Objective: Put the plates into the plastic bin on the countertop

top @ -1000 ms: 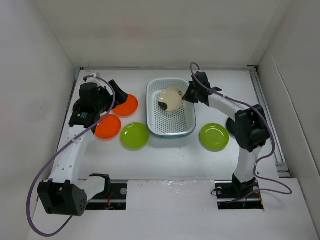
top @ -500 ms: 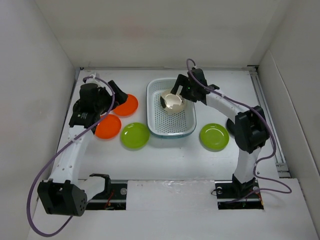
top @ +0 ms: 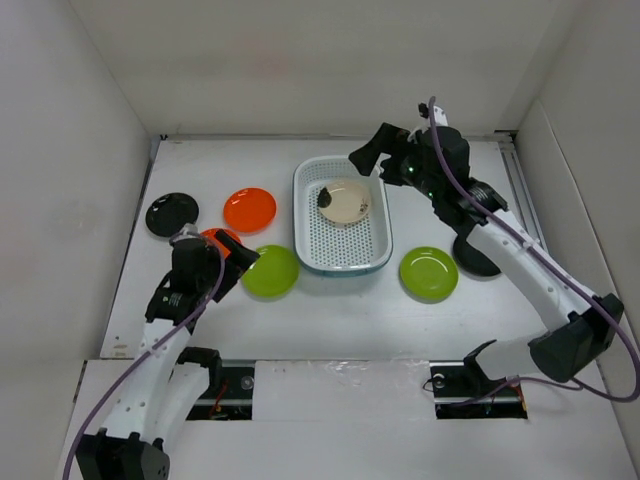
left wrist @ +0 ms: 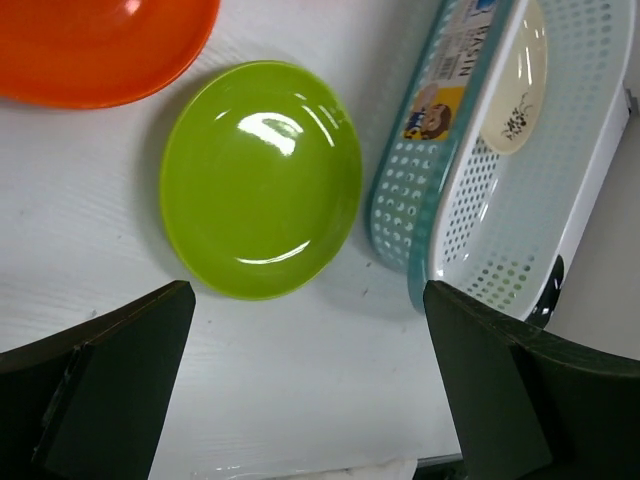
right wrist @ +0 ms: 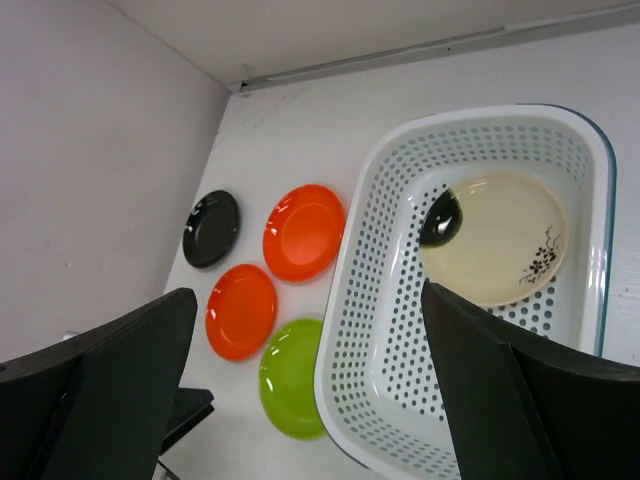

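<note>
The cream plate [top: 346,202] with its dark patch lies flat in the plastic bin [top: 300,215] on the countertop [top: 330,320]. My right gripper [top: 378,160] hangs open above the bin's far right corner, holding nothing. Left of the bin lie two orange plates [top: 250,209] [top: 212,240], a lime green plate [top: 272,271] and a black plate [top: 171,213]. My left gripper [top: 236,256] is open and empty over the nearer orange plate's right edge. In the left wrist view the green plate [left wrist: 260,180] lies just ahead of the open left gripper [left wrist: 310,400], with the bin [left wrist: 400,190] on its right.
A second green plate [top: 429,273] lies right of the bin, and another black plate [top: 480,262] shows partly under the right arm. White walls close in the countertop on three sides. The right wrist view shows the bin [right wrist: 370,330] and the left-hand plates from above.
The right gripper opened, let the cream plate drop flat into the bin and rose away. The left arm pulled back from the far orange plate, uncovering the left black plate.
</note>
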`<action>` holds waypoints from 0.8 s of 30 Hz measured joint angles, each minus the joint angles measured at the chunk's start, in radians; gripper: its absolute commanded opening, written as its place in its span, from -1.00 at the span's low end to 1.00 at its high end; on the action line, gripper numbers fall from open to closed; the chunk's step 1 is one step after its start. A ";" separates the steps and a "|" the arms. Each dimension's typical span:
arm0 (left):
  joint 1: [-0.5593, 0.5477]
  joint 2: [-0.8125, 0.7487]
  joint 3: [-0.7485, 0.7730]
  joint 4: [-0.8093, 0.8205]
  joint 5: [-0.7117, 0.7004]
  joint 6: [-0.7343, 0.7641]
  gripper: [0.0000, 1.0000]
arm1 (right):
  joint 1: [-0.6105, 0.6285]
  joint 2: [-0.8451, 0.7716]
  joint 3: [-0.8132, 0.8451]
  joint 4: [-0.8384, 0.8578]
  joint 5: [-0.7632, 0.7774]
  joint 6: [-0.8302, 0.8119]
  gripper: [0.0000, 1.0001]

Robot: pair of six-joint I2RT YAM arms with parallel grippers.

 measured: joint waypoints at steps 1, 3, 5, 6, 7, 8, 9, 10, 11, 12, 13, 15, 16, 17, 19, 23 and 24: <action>-0.002 -0.016 -0.018 -0.007 -0.004 -0.013 0.98 | 0.000 -0.020 -0.017 0.002 -0.004 -0.001 1.00; -0.005 -0.037 -0.056 -0.007 -0.013 -0.033 0.98 | 0.002 -0.046 -0.053 0.004 -0.008 -0.003 1.00; -0.008 -0.026 -0.102 0.014 -0.008 -0.046 0.98 | 0.002 -0.063 -0.094 0.003 -0.010 -0.004 1.00; -0.011 -0.005 -0.123 0.026 -0.002 -0.051 0.98 | 0.003 -0.073 -0.118 0.000 -0.011 -0.004 1.00; -0.013 0.023 -0.143 0.040 0.002 -0.053 0.98 | 0.005 -0.084 -0.138 -0.006 -0.011 -0.004 1.00; -0.013 0.064 -0.167 0.063 0.007 -0.056 0.98 | 0.007 -0.096 -0.155 -0.008 -0.012 -0.004 1.00; -0.014 0.106 -0.186 0.080 0.011 -0.058 0.98 | 0.008 -0.111 -0.170 -0.009 -0.012 -0.004 1.00; -0.014 0.152 -0.201 0.093 0.014 -0.059 0.98 | 0.009 -0.126 -0.179 -0.012 -0.013 -0.004 1.00; -0.014 0.181 -0.208 0.121 0.041 -0.074 0.98 | 0.009 -0.144 -0.183 -0.014 -0.013 -0.004 1.00; -0.013 0.194 -0.201 0.146 0.034 -0.072 0.98 | 0.009 -0.156 -0.184 -0.015 -0.013 -0.004 1.00; -0.013 0.196 -0.204 0.167 0.032 -0.073 0.98 | 0.007 -0.170 -0.184 -0.014 -0.013 -0.004 1.00; -0.013 0.184 -0.219 0.183 0.026 -0.080 0.98 | 0.006 -0.200 -0.184 -0.015 -0.013 -0.006 1.00; -0.013 0.169 -0.225 0.187 0.017 -0.083 0.98 | 0.003 -0.213 -0.184 -0.014 -0.013 -0.008 1.00; -0.014 0.154 -0.235 0.189 0.009 -0.086 0.95 | 0.000 -0.224 -0.184 -0.014 -0.013 -0.009 1.00; -0.014 0.134 -0.244 0.190 -0.005 -0.094 0.76 | -0.008 -0.246 -0.184 -0.014 -0.014 -0.011 1.00; -0.014 0.137 -0.251 0.191 -0.027 -0.102 0.07 | -0.027 -0.274 -0.187 -0.013 -0.014 -0.011 1.00; -0.014 0.144 -0.251 0.192 -0.033 -0.103 0.01 | -0.034 -0.279 -0.189 -0.012 -0.016 -0.011 1.00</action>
